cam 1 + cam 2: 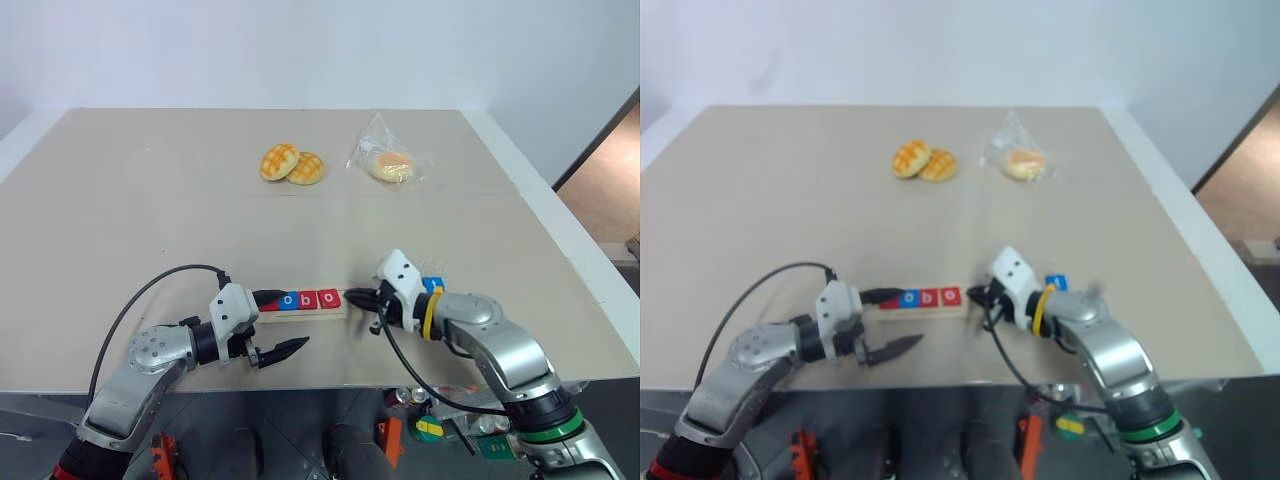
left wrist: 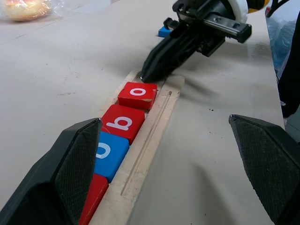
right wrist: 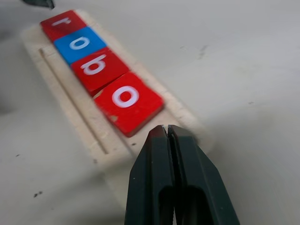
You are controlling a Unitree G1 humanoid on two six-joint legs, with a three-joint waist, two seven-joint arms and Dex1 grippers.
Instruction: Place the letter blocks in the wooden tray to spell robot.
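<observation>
My right gripper [image 3: 167, 129] was pressed together, holding nothing, its tip just beside the right end of the wooden tray [image 1: 335, 313]. My left gripper [image 1: 283, 322] stood wide apart at the tray's left end, one finger over it and one at 6 o'clock of it. My right wrist view spelled out the row on the tray: red r [image 3: 63, 23], blue o [image 3: 80, 43], red b [image 3: 99, 66], red o [image 3: 127, 100]. The head view added a blue block [image 1: 432, 284] on the table at 2 o'clock of the tray, beyond my right wrist. Two buns [image 1: 291, 164] and a bagged bun [image 1: 390, 164] lay far off at 12 o'clock.
</observation>
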